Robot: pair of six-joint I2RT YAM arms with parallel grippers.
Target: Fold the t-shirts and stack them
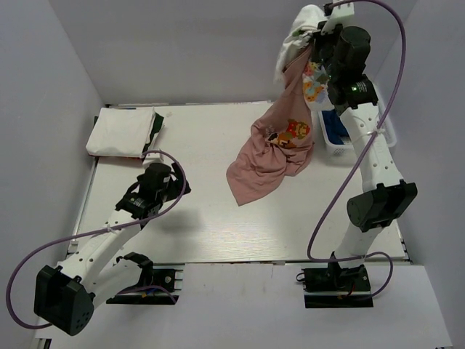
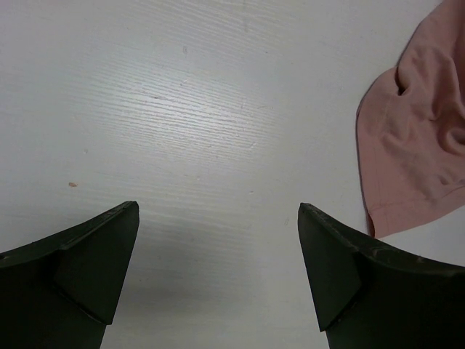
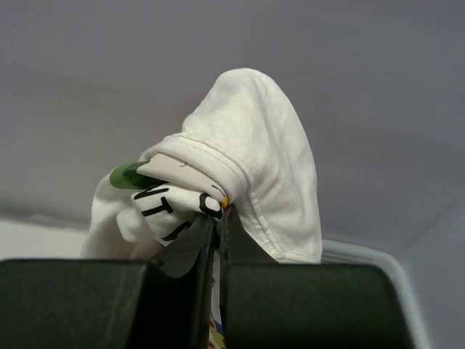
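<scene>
My right gripper point(image 1: 320, 30) is raised high at the back right and shut on a white t-shirt point(image 1: 294, 40) with a colourful print. In the right wrist view the jaws point(image 3: 218, 218) pinch bunched white cloth point(image 3: 254, 145) with black letters. A dusty-pink t-shirt point(image 1: 269, 163) with an orange print hangs up along the white one, its lower part lying on the table. I cannot tell if it is in the jaws too. My left gripper point(image 1: 179, 183) is open and empty low over the table, left of the pink shirt point(image 2: 421, 138). Its jaws point(image 2: 218, 218) stand wide apart.
A folded white shirt point(image 1: 122, 131) lies at the back left corner. A white lattice basket point(image 1: 341, 149) stands at the right edge under the right arm, with blue cloth point(image 1: 333, 125) in it. Grey walls enclose the table point(image 1: 196, 218).
</scene>
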